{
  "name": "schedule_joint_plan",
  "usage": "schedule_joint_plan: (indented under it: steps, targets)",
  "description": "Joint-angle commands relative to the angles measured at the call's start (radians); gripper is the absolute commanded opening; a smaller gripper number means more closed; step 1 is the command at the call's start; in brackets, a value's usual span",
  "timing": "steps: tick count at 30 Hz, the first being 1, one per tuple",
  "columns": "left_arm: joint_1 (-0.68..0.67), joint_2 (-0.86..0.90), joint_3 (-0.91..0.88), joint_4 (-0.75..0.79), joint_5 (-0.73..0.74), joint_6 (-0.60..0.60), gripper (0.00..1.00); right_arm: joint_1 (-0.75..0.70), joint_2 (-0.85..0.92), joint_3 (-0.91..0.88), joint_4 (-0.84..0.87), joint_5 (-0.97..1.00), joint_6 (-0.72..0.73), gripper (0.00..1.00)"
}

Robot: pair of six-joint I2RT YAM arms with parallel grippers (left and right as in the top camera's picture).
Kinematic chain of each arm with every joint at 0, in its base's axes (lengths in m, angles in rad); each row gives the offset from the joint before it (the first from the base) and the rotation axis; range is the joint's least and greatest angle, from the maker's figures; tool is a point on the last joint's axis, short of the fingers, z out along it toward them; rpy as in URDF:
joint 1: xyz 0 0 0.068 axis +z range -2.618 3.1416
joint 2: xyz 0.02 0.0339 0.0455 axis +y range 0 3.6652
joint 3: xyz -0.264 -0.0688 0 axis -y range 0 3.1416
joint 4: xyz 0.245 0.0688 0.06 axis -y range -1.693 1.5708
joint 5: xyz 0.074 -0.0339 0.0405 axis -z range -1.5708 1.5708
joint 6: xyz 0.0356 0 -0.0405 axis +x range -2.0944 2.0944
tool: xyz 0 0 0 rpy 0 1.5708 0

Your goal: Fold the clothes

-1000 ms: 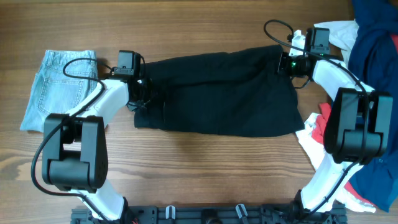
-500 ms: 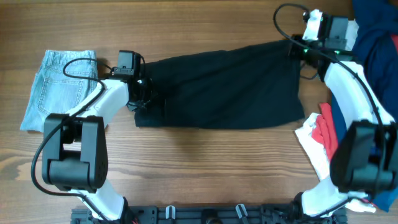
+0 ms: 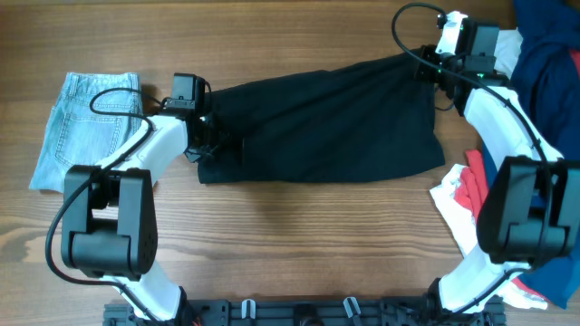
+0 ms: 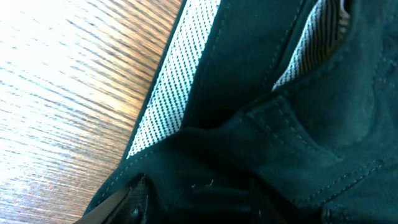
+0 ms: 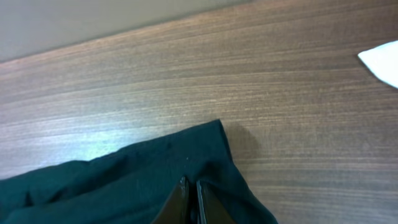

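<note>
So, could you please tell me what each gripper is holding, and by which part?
Only the right gripper holds the black garment: the left gripper just rests on its waistband end, and the right gripper pinches it beside the far corner of the opposite end.

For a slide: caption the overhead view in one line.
A black garment held at one end by the right gripper, the left gripper resting on the other; denim shorts lie aside.

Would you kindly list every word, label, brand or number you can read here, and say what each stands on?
None: no view shows readable text. The black garment shows only seams and a dotted white lining, the denim shorts bear no legible label, and the heap of garments shows no print.
</note>
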Motion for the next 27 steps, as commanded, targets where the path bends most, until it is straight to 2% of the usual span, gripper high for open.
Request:
schedule_joint_plan:
  steps: [1, 2, 5, 6, 15, 17, 19, 21, 23, 27]
  targets:
    - [0.002, 0.045, -0.02, -0.006, -0.066, -0.087, 0.53, -0.018, 0.052, 0.009, 0.039, 0.06, 0.032, 0.1]
    - [0.002, 0.045, -0.02, -0.003, -0.066, -0.095, 0.53, -0.018, 0.064, 0.009, 0.038, 0.052, 0.034, 0.19]
    - [0.002, 0.045, -0.02, -0.002, -0.066, -0.109, 0.56, -0.023, 0.072, 0.009, 0.009, 0.038, 0.03, 0.83]
    - [0.002, 0.045, -0.02, -0.002, -0.067, -0.108, 0.57, -0.031, 0.063, 0.009, -0.014, 0.037, 0.029, 0.99]
    - [0.034, -0.064, -0.02, -0.011, -0.07, -0.104, 0.64, -0.116, -0.022, 0.009, -0.383, -0.028, 0.031, 1.0]
    - [0.036, -0.118, -0.02, -0.017, -0.069, -0.104, 0.7, -0.116, -0.022, 0.009, -0.436, -0.042, 0.011, 1.0]
    - [0.033, -0.174, -0.02, -0.015, -0.066, -0.103, 0.85, -0.116, -0.022, 0.009, -0.46, -0.04, 0.021, 1.0]
    - [0.027, -0.214, -0.02, 0.016, -0.062, -0.024, 0.95, -0.116, -0.022, 0.009, -0.477, -0.042, 0.023, 1.0]
    - [0.024, -0.217, -0.02, 0.049, -0.062, 0.005, 0.99, -0.116, -0.024, 0.009, -0.522, -0.042, 0.022, 1.0]
    - [0.024, -0.183, -0.02, 0.037, -0.05, 0.005, 1.0, -0.116, -0.024, 0.009, -0.599, -0.064, -0.011, 1.0]
